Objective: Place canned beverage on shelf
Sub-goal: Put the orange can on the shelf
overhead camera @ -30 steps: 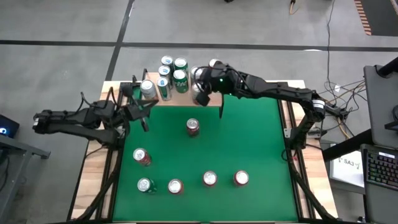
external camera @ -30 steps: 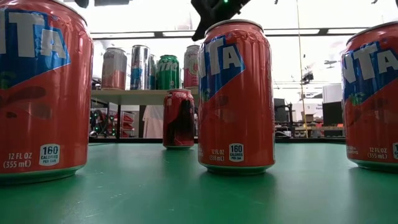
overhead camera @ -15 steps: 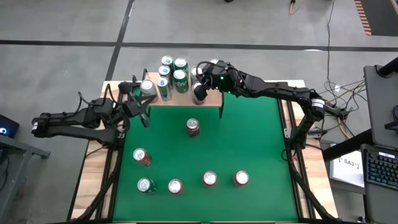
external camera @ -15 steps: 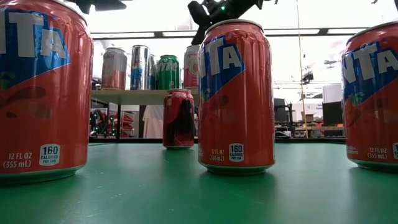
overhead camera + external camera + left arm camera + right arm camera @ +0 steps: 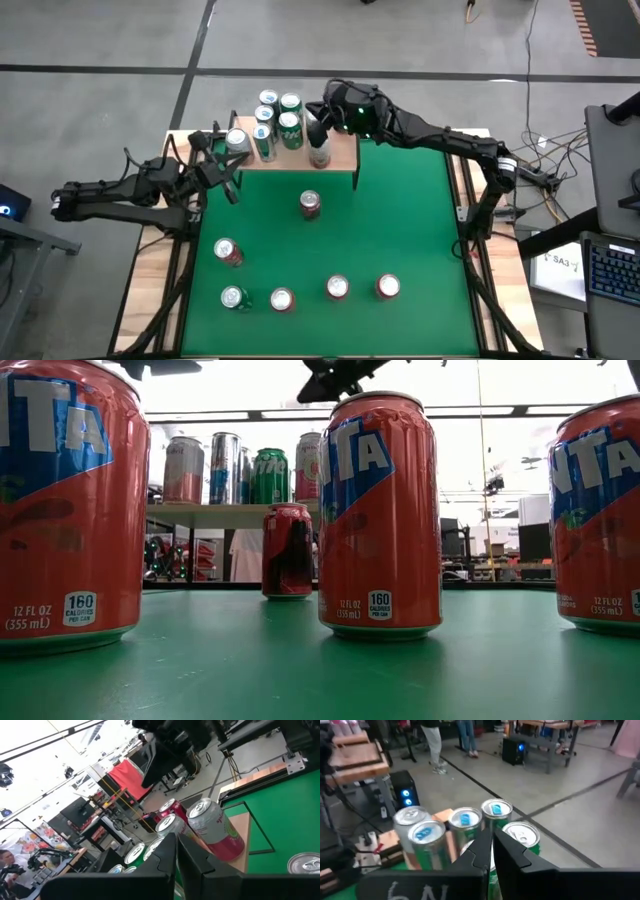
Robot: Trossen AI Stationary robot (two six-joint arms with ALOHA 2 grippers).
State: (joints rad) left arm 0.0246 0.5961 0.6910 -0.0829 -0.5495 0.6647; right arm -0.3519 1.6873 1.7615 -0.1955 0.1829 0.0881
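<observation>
The shelf (image 5: 340, 158), a light-wood board on thin black legs, stands at the table's far edge. Several cans stand upright on it on their bases: green and silver ones (image 5: 290, 122) at its left, and a pink-and-silver can (image 5: 320, 152) nearer its right end, also seen in the left wrist view (image 5: 215, 832). My right gripper (image 5: 313, 118) hovers shut and empty above the shelf's cans (image 5: 491, 851). My left gripper (image 5: 228, 172) waits shut by the shelf's left end, pointing level at the cans (image 5: 176, 852).
Several red cans stand on the green table: one (image 5: 311, 204) just in front of the shelf, one (image 5: 227, 251) at mid left, and a row near the front edge (image 5: 337, 288). Bare green shows between them at the right (image 5: 410, 220).
My right gripper, shut all along, has risen from beside the pink-and-silver can and drawn toward the table's far edge, over the other cans, rolling a little as it went. That can has stayed upright on the shelf.
</observation>
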